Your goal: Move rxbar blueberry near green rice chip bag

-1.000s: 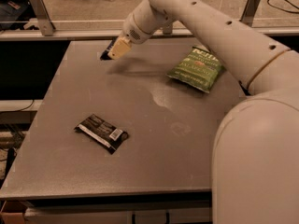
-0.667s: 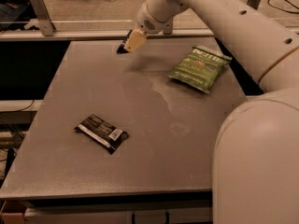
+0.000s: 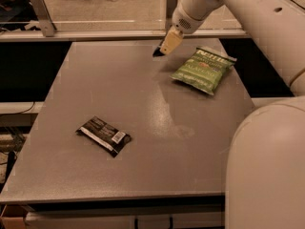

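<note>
rxbar blueberry [image 3: 157,53]: small and dark. Only a bit of it shows, sticking out of the jaws, close to the far edge of the worktop [image 3: 143,175].
gripper [image 3: 165,46]: tan, closed on the bar, just left of the bag.
green rice chip bag [image 3: 204,69]: big, puffy, green with white writing. It lies flat near the far right corner.
gap: bar and bag are near each other, not touching.

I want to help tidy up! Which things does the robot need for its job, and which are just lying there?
For the job:
- rxbar blueberry, the small dark bar held in the gripper over the table's far side
- green rice chip bag, lying close beside the gripper

Just lying about:
- black-brown wrapper, flat on the table, nearer the front
</note>
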You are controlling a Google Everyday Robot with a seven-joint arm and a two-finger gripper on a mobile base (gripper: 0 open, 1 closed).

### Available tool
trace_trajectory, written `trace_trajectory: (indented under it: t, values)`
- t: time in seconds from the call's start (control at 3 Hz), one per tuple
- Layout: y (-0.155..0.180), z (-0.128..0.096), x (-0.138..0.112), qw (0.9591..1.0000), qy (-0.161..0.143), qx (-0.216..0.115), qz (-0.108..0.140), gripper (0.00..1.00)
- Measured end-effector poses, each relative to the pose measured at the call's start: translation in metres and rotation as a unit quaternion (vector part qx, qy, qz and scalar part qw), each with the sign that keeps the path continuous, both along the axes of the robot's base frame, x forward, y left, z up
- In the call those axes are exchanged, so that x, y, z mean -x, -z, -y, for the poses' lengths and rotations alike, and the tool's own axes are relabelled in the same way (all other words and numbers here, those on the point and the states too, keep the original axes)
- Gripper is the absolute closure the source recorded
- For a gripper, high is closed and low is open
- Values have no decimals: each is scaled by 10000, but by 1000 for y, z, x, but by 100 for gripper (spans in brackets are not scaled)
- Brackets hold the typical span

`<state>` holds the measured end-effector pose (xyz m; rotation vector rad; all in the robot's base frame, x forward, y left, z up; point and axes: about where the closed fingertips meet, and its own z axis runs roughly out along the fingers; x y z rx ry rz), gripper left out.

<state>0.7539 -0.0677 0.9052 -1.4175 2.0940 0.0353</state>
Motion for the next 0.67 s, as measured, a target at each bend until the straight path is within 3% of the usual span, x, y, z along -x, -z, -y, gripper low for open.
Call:
trace_trajectory:
  t: [0.33, 0.67]
  values:
    - [9, 31, 5, 9994, 217, 134, -234, 82]
    - [21, 38, 6, 9988, 245, 132, -410, 59]
